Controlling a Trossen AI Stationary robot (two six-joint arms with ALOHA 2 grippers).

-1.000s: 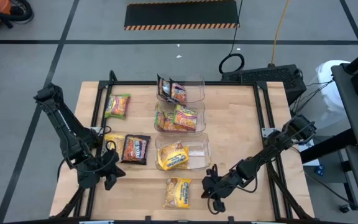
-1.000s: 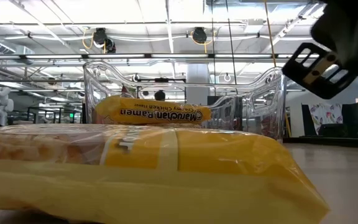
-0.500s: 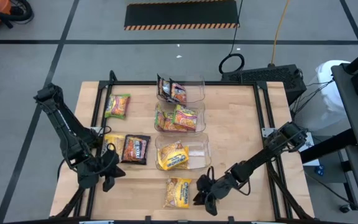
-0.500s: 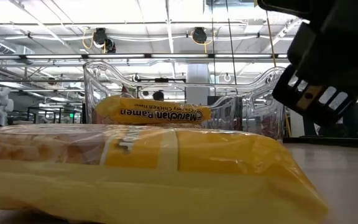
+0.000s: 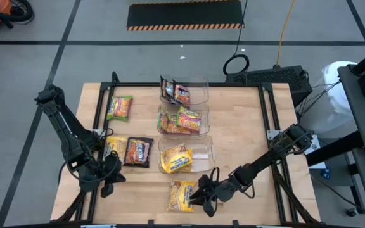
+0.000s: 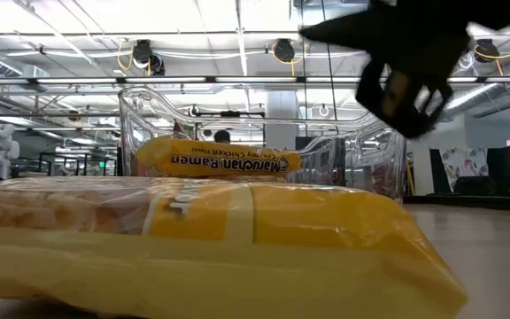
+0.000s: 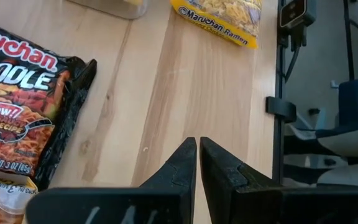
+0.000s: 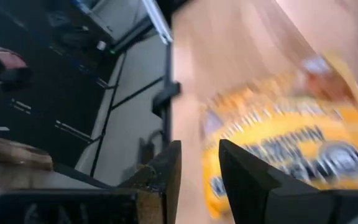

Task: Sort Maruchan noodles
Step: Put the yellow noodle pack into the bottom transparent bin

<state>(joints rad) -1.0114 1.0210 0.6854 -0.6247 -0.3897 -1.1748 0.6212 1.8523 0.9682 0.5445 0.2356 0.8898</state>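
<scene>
A yellow Maruchan packet (image 5: 182, 195) lies flat near the table's front edge; it also fills the low view's foreground (image 6: 211, 239). My right gripper (image 5: 199, 197) stands open just to its right, fingers (image 8: 166, 168) pointing at the packet (image 8: 284, 143); whether they touch it, I cannot tell. My left gripper (image 5: 107, 185) hovers shut at the front left, with nothing between its fingers (image 7: 197, 149). Beside it a dark packet (image 5: 138, 152) and a yellow packet (image 5: 113, 147) lie flat. A green-yellow packet (image 5: 120, 107) lies farther back.
Three clear bins stand in a row down the table's middle: the far one (image 5: 198, 85) holds dark packets, the middle one (image 5: 203, 120) green-yellow packets, the near one (image 5: 204, 152) two yellow packets (image 6: 215, 159). Bare wood spreads on the table's right half (image 5: 246, 133).
My right gripper has moved toward the table's left, nearing the yellow packet near the front edge, and has turned and tipped as it went. My left gripper has rolled a little in place. No packet has moved.
</scene>
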